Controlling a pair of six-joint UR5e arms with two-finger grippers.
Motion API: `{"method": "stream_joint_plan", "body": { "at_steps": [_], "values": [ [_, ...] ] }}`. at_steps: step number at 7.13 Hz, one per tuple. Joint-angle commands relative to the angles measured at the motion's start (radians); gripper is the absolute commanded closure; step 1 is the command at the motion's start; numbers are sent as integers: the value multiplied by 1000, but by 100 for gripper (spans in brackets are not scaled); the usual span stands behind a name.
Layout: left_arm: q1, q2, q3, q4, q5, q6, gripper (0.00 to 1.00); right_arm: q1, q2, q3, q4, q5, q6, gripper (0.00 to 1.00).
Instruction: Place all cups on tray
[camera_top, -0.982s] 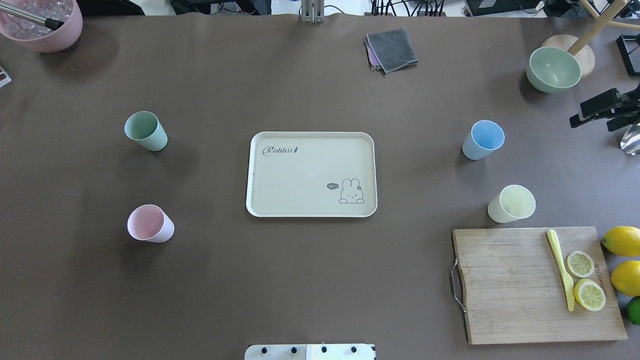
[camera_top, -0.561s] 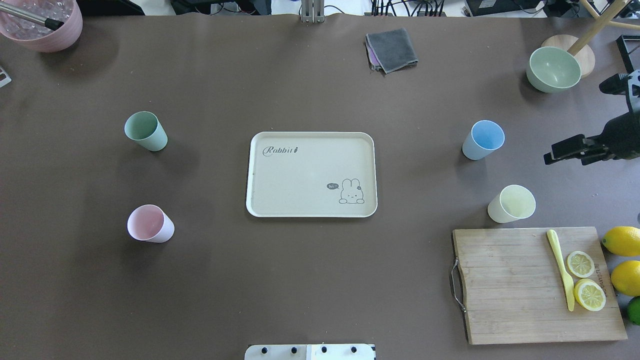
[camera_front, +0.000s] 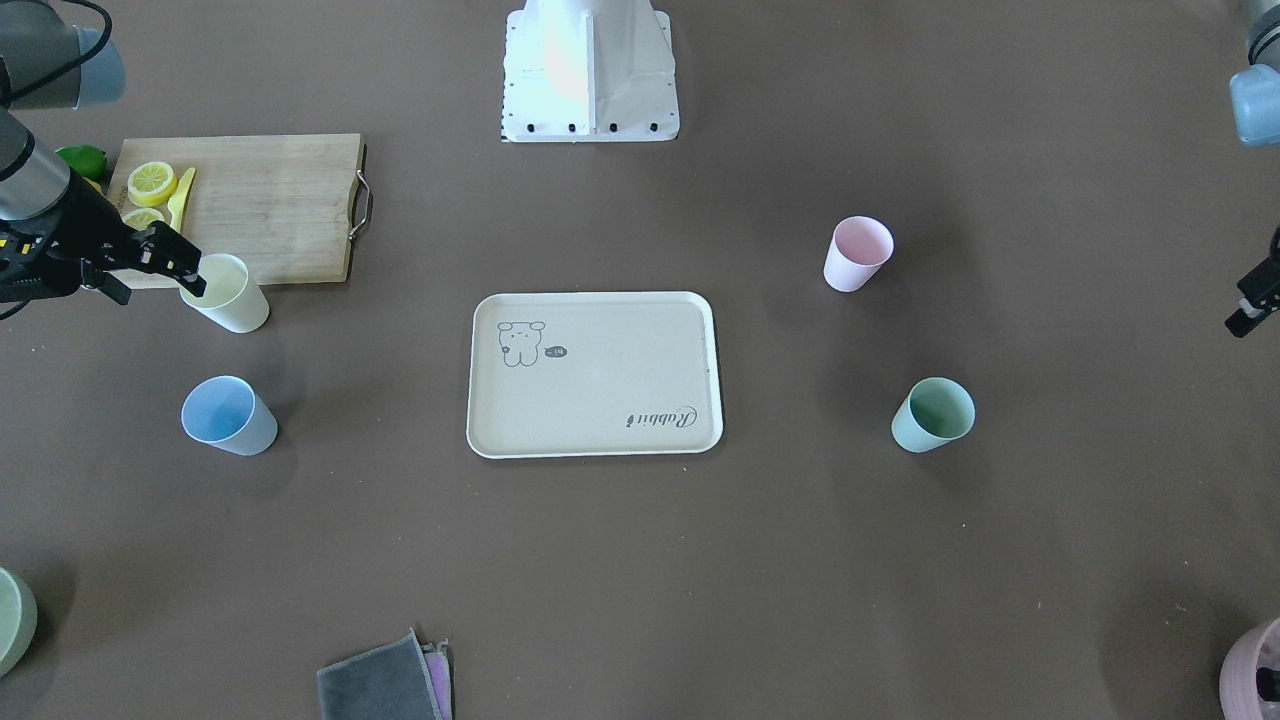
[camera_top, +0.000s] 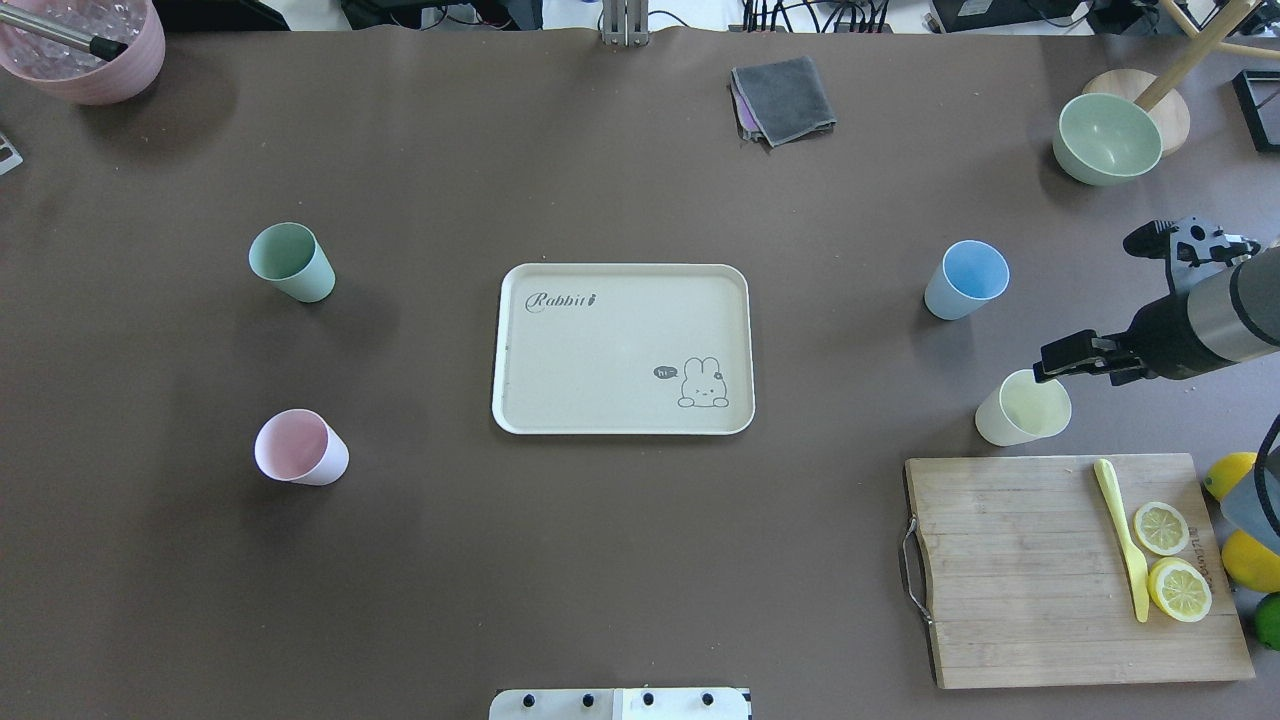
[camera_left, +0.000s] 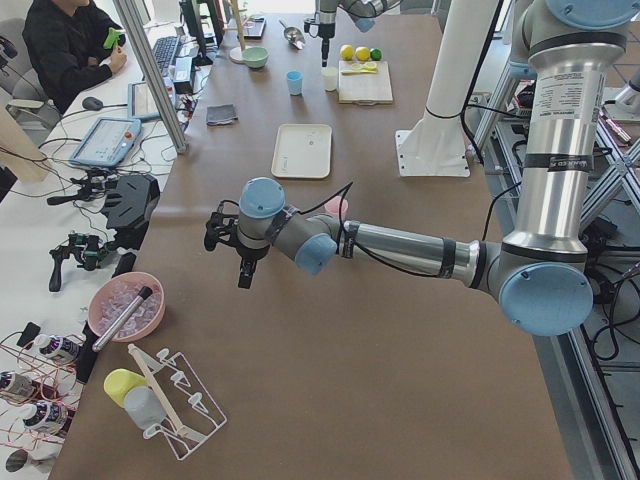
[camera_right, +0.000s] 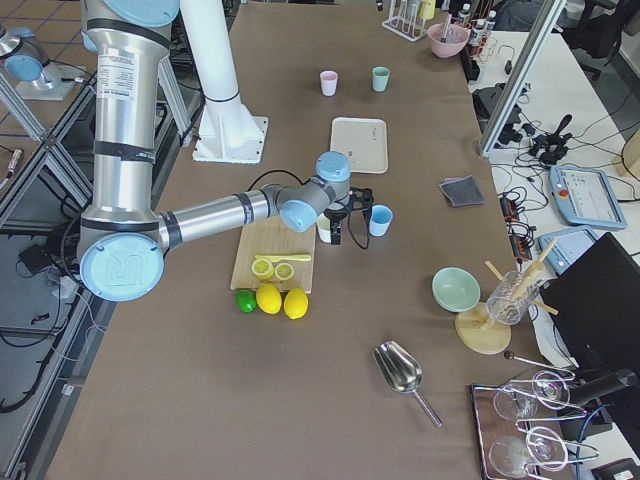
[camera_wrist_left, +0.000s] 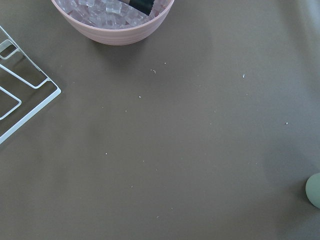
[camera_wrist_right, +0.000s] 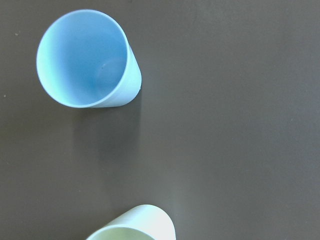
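Yellow cup (camera_top: 1022, 410) upright; right end effector (camera_top: 1076, 372) released, jaws apart, just above its rim

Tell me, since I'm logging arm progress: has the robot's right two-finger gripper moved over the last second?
Yes. In the overhead view, the right gripper has travelled from near the sage-green round bowl down-left to the pale yellow plastic cup.

Overhead and front views oppose, sharing the tray (camera_top: 600, 350), side views along table (camera_left: 350, 350), wrist cameras close, downward
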Motion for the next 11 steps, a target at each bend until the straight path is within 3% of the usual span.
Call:
{"method": "stream_joint_plan", "body": {
  "at_steps": [1, 5, 7, 8, 9, 11],
  "values": [
    [38, 3, -4, 0, -7, -2, 2, -37, 5, -20, 1, -8, 2, 0],
    [225, 6, -122, 0, 6, -230, 2, -63, -4, -17, 1, -6, 2, 0],
    [338, 0, -186, 2, 64, -345, 2, -65, -6, -18, 1, -8, 2, 0],
    [393, -1, -212, 0, 95, -414, 3, -68, -6, -18, 1, -8, 2, 19],
    [427, -3, -240, 2, 115, -460, 3, -68, -4, -20, 3, -8, -4, 99],
    [454, -4, -248, 0, 129, -474, 3, -69, 10, -15, 3, -6, 4, 100]
  ]
}}
